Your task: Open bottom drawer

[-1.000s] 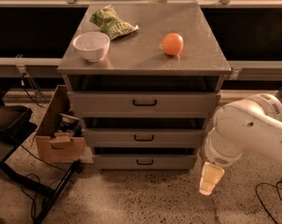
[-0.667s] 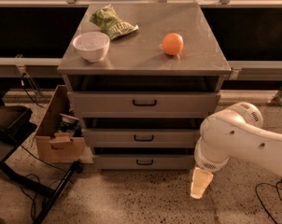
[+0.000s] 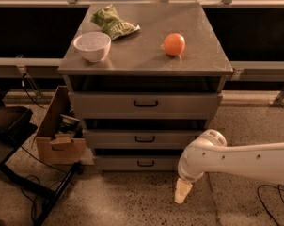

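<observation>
Zero progress shows: the bottom drawer (image 3: pixel 142 163) sits closed, and the end effector (image 3: pixel 182 192) hangs near its right end, spread or pressed together I cannot tell.

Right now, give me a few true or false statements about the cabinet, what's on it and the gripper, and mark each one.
1. The orange sits on the cabinet, right of the bowl. True.
2. The gripper is on the bottom drawer handle. False: it hangs near the floor, right of the drawer front, apart from the handle.
3. A cardboard box stands on the floor left of the cabinet. True.
4. The bowl is inside the top drawer. False: it is on the cabinet top, beside the green bag.
</observation>
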Motion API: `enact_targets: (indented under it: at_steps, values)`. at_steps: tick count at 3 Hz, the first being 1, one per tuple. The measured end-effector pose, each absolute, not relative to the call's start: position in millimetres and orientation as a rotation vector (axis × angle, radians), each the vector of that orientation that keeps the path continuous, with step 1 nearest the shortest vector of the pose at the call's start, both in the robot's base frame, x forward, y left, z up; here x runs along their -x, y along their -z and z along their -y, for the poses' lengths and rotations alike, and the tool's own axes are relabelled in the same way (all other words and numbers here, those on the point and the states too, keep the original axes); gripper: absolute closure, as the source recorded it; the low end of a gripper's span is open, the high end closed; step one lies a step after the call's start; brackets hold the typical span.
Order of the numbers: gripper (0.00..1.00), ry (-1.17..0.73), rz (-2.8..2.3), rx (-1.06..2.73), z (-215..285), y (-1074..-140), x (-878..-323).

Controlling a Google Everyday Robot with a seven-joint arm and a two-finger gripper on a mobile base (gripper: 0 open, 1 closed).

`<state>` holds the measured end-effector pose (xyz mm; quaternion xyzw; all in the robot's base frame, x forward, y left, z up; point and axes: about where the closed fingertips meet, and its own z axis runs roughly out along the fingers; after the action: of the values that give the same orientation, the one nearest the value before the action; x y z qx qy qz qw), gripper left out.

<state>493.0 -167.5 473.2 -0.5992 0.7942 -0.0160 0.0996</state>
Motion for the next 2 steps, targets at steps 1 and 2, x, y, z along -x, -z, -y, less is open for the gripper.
enact_targets:
  at_steps: [1, 2]
  values:
    - [0.00, -0.033, -2.365, 1.759, 163.2, -381.9, -520.6]
    - [0.00, -0.018, -2.354, 1.770, 161.0, -381.8, -522.6]
